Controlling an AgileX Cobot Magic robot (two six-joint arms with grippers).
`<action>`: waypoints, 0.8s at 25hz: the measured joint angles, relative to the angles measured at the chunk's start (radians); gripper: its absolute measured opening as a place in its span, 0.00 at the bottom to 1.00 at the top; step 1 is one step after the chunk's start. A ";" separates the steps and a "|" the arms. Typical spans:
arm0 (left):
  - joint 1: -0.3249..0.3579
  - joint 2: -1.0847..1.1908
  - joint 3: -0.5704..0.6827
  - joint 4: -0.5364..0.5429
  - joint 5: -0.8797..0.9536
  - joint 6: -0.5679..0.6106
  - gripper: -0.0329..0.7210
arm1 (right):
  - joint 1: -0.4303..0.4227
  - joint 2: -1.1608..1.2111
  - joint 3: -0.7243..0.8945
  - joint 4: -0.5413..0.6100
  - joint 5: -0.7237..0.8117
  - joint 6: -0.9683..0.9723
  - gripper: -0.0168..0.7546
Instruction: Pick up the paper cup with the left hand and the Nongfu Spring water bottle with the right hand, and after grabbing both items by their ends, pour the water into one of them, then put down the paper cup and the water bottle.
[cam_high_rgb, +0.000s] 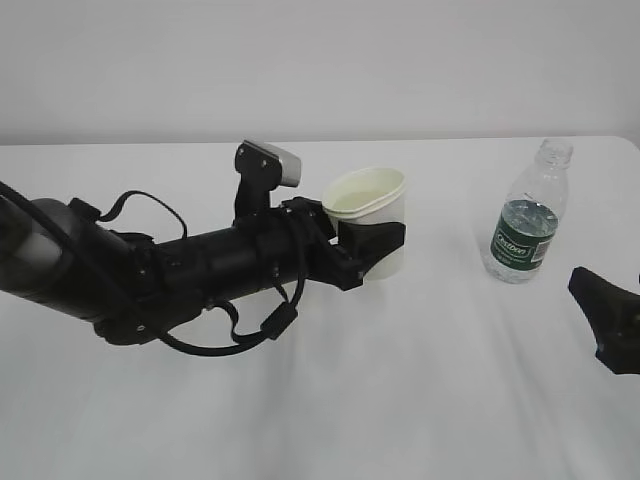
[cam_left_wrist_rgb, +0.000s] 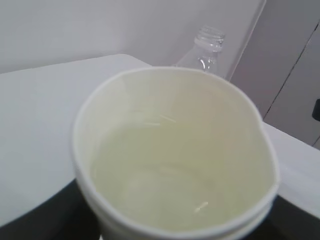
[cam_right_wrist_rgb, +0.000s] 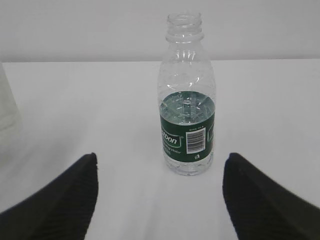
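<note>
Exterior view, my left hand (cam_high_rgb: 372, 247) at centre, jaws clamped on the paper cup (cam_high_rgb: 368, 215), C'estbon water bottle (cam_high_rgb: 529, 213) upright at right, left wrist view, clear water (cam_left_wrist_rgb: 170, 175) in cup, right wrist view, my right hand (cam_right_wrist_rgb: 160, 195) jaws spread, bottle partly filled, unheld.

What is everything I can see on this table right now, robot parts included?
paper cup: one, white with cream inside, middle of the table, liquid in it, clasped by the left gripper
water bottle: one, clear with green label, capless, part full, standing on the right, untouched
table: one, white, under everything
wall: one, pale grey, behind the table
left gripper: one, black, around the cup
right gripper: one, black, open, short of the bottle
</note>
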 joint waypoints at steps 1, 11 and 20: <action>0.011 0.000 0.016 -0.008 -0.023 0.001 0.68 | 0.000 0.000 0.000 0.000 0.000 0.000 0.79; 0.080 0.000 0.135 -0.087 -0.091 0.107 0.68 | 0.000 0.000 0.000 -0.001 0.000 0.000 0.79; 0.082 -0.003 0.218 -0.248 -0.092 0.238 0.68 | 0.000 -0.002 0.000 -0.001 0.000 0.000 0.79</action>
